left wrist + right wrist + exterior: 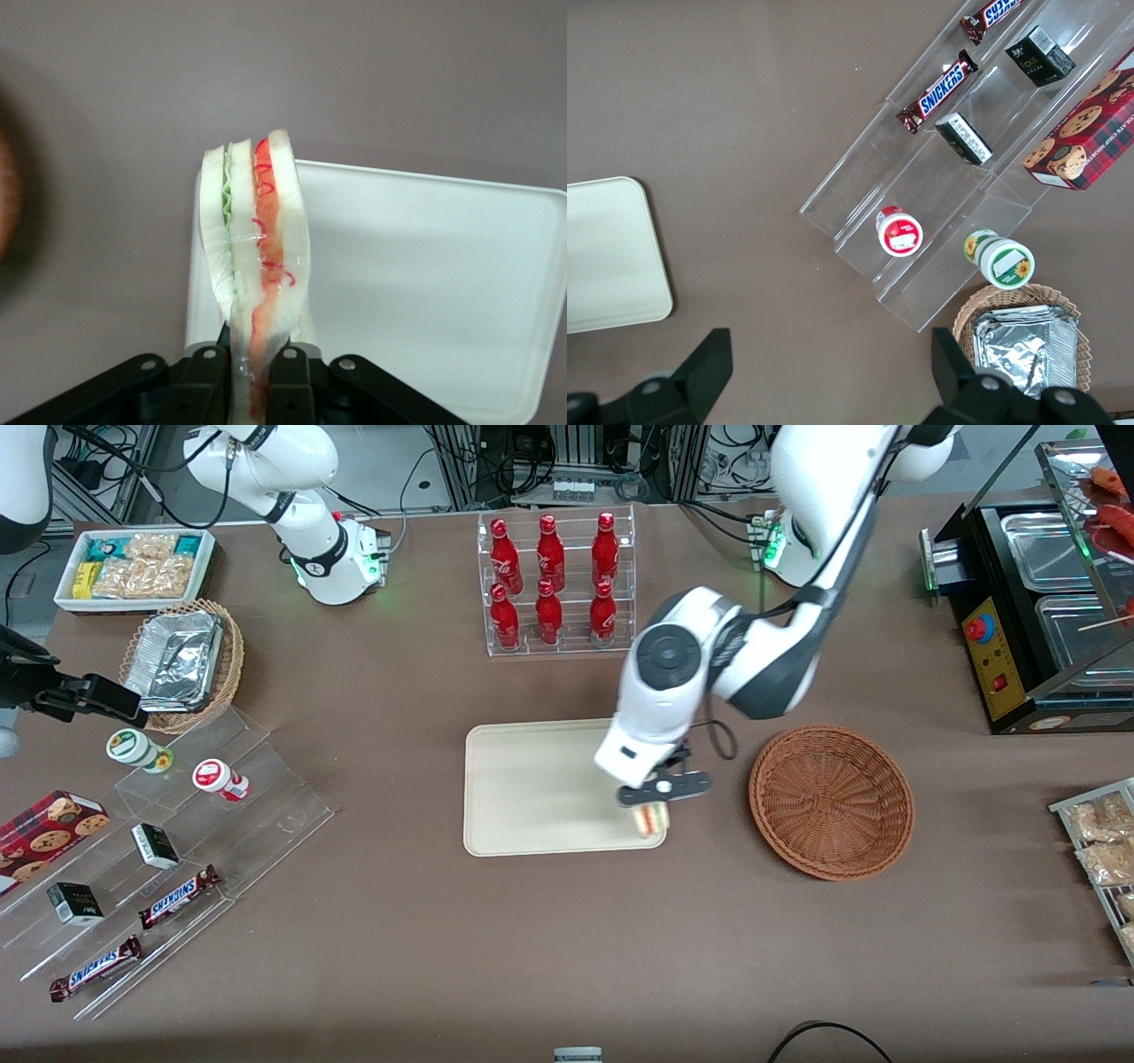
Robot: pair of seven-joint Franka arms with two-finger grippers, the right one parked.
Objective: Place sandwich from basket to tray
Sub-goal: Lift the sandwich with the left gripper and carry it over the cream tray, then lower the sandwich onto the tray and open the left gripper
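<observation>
The sandwich [255, 274] stands pinched at its narrow end between the gripper's [252, 376] fingers [205, 381], its red and green layers showing, over the tray's [532, 788] corner nearest the basket [831, 802]. Whether it touches the tray is unclear. The basket lies beside the tray, toward the working arm's end.

Glossy clear film wraps the sandwich [257, 266]; smooth matt plastic tray [532, 779]; rough woven wicker basket [831, 802]; matt black gripper [660, 802].
</observation>
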